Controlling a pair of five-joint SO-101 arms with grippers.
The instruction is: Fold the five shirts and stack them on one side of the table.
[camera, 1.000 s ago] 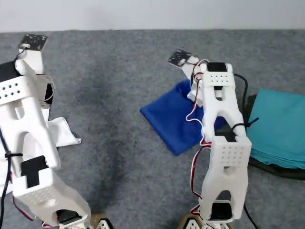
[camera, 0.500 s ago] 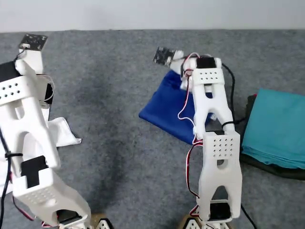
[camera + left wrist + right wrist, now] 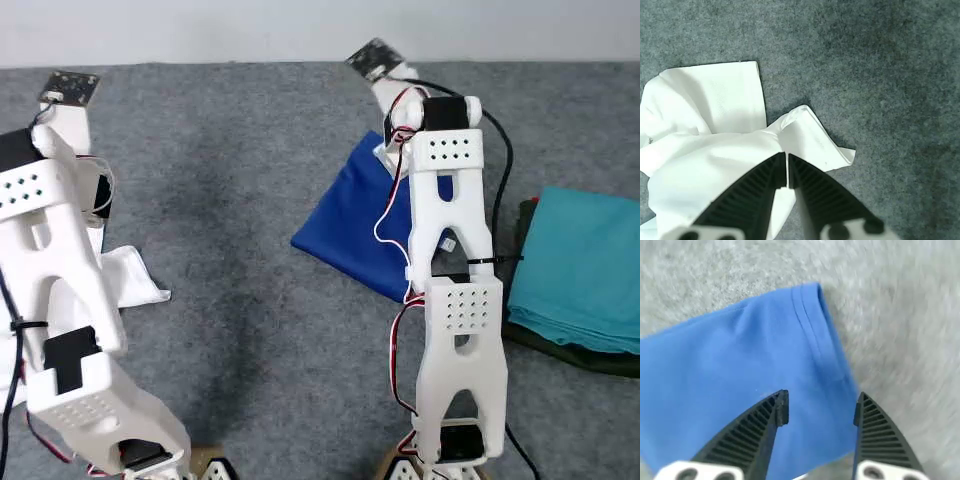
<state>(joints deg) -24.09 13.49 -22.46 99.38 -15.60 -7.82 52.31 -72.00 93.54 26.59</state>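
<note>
Black-fingered right gripper (image 3: pixel 821 402): spread wide and holding nothing, it hangs just above the blue shirt (image 3: pixel 735 355) with both tips over cloth near the hemmed edge.
Blue shirt, high view (image 3: pixel 345 230): it lies folded mid-table. Your right arm covers its 3 o'clock side, and the gripper looks to sit toward its 1 o'clock corner.
Step in hand: probably taking hold of the blue shirt at that edge, to finish it or carry it off.
Doing it well: come straight down and close on every layer at once. A pinch on the top ply alone would likely peel the fold open. Lift slowly and keep the bundle low over the table (image 3: pixel 250 130).
Teal shirt (image 3: pixel 585 265): it lies folded at 3 o'clock from the blue one, near but apart, on a dark garment (image 3: pixel 560 350). That side reads as the stack.
Left gripper (image 3: pixel 786 159): its fingers are pressed together with nothing visibly between them, and it hangs over the white shirt (image 3: pixel 705 130).
White shirt, high view (image 3: pixel 135 280): it lies rumpled and unfolded at 9 o'clock, well apart from the blue one.
</note>
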